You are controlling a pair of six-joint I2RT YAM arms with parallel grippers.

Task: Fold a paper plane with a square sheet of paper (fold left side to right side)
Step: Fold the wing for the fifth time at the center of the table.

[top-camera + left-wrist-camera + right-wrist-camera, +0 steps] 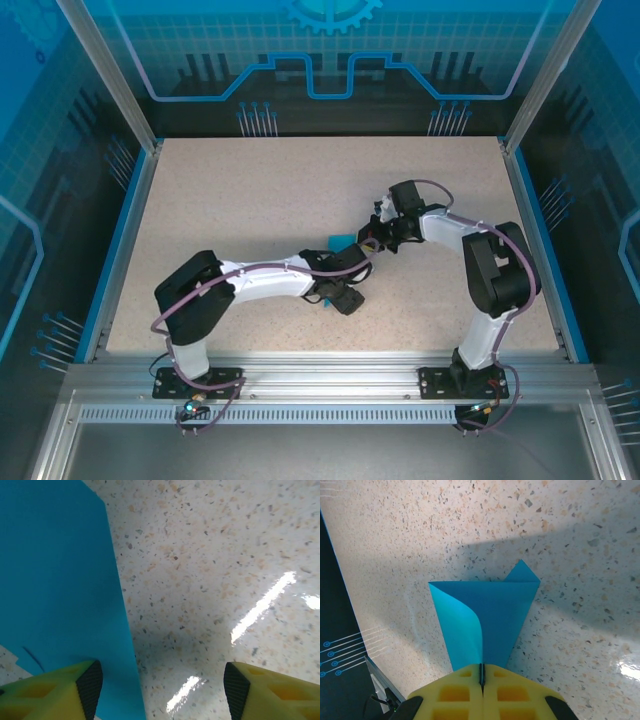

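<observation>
We saw the blue paper point(490, 615), folded into a pointed wedge, near the middle of the speckled table point(250, 200). Our right gripper point(482, 672) pinched its narrow end, fingers pressed together. Our left gripper point(160, 687) stood spread, one finger over the paper's edge.

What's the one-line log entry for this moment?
paper: folded wedge, flap curled | right gripper: shut on paper | left gripper: open, straddling paper edge
</observation>
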